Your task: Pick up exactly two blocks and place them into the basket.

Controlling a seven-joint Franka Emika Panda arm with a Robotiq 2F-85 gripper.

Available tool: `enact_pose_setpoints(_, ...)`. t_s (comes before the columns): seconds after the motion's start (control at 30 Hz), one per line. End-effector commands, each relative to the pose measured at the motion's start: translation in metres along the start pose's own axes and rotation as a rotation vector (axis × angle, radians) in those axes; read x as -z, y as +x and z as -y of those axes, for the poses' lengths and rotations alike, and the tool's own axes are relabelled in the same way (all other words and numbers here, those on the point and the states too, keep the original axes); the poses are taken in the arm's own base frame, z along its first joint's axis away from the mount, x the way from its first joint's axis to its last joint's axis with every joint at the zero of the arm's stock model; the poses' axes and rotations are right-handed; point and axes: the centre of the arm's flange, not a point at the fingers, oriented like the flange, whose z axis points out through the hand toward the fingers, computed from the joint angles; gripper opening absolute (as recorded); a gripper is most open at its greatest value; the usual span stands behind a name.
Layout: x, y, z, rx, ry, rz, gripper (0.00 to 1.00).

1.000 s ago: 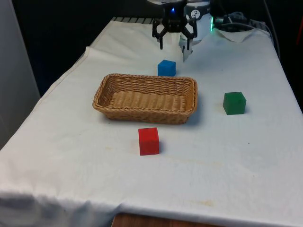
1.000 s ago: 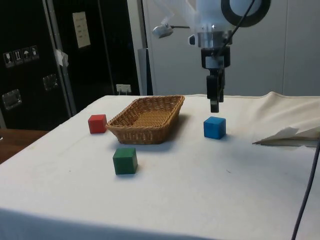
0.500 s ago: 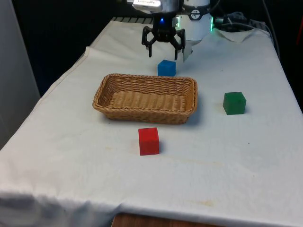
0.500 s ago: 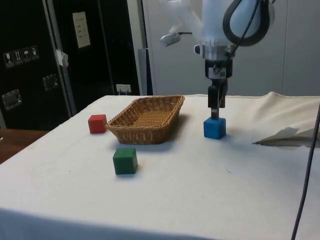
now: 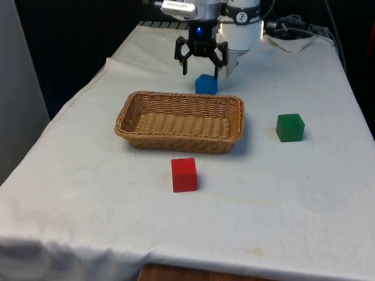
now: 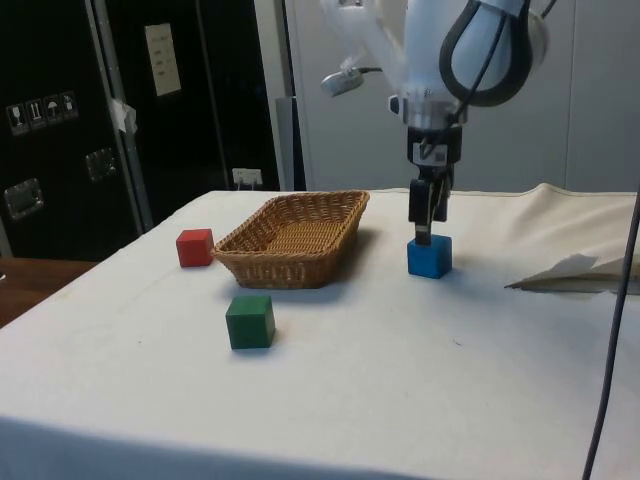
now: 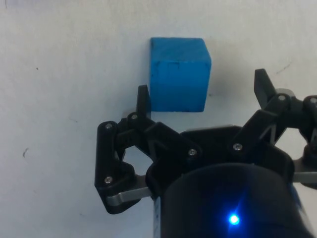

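Observation:
A blue block [image 5: 205, 84] [image 6: 429, 256] [image 7: 179, 73] rests on the white cloth just behind the wicker basket [image 5: 180, 120] [image 6: 296, 235]. My gripper [image 5: 200, 68] [image 6: 421, 238] [image 7: 202, 94] hangs open just above the blue block, slightly off towards the front view's left and the robot's side. One finger [image 7: 143, 98] stands near a block edge, the other [image 7: 262, 85] well clear of it. A red block [image 5: 184, 174] [image 6: 195, 247] sits in front of the basket. A green block [image 5: 290, 127] [image 6: 249, 321] lies to the front view's right of the basket. The basket holds nothing.
Crumpled white paper [image 5: 290, 42] [image 6: 575, 270] lies on the cloth near the robot's base at the far right of the front view. The cloth's edge [image 5: 70, 105] drops off at the front view's left.
My gripper has moved towards the front view's left and come down, from higher above the blue block to just over it. The blocks and basket stayed put.

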Motion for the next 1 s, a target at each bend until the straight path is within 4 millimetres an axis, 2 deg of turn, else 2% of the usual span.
enact_pose_setpoints(0.0, 0.004, -0.004, 0.005, -0.005, 0.021, -0.014, 1.0)
enact_pose_setpoints(0.13, -0.002, -0.001, 0.0, -0.013, 0.0, 0.003, 1.0)
enact_pose_setpoints(0.17, 0.0, -0.005, 0.005, -0.021, 0.019, -0.011, 1.0)
enact_pose_setpoints(0.33, -0.002, -0.005, 0.006, -0.035, 0.018, -0.008, 1.0)
enact_pose_setpoints(0.37, -0.004, -0.001, 0.0, -0.029, 0.001, 0.003, 1.0)
enact_pose_setpoints(0.4, -0.002, -0.005, 0.006, -0.037, 0.017, -0.008, 1.0)
enact_pose_setpoints(0.6, -0.001, 0.0, 0.01, -0.056, 0.021, -0.013, 1.0)
enact_pose_setpoints(0.63, -0.003, 0.004, 0.004, -0.05, 0.004, -0.003, 1.0)
enact_pose_setpoints(0.67, 0.0, 0.001, 0.011, -0.058, 0.023, -0.015, 1.0)
enact_pose_setpoints(0.8, 0.002, 0.005, 0.015, -0.068, 0.031, -0.019, 1.0)
enact_pose_setpoints(0.9, 0.002, 0.006, 0.017, -0.076, 0.035, -0.019, 1.0)
enact_pose_setpoints(0.93, -0.004, 0.009, 0.012, -0.072, 0.012, -0.006, 1.0)
enact_pose_setpoints(0.97, 0.002, 0.006, 0.018, -0.078, 0.037, -0.02, 1.0)
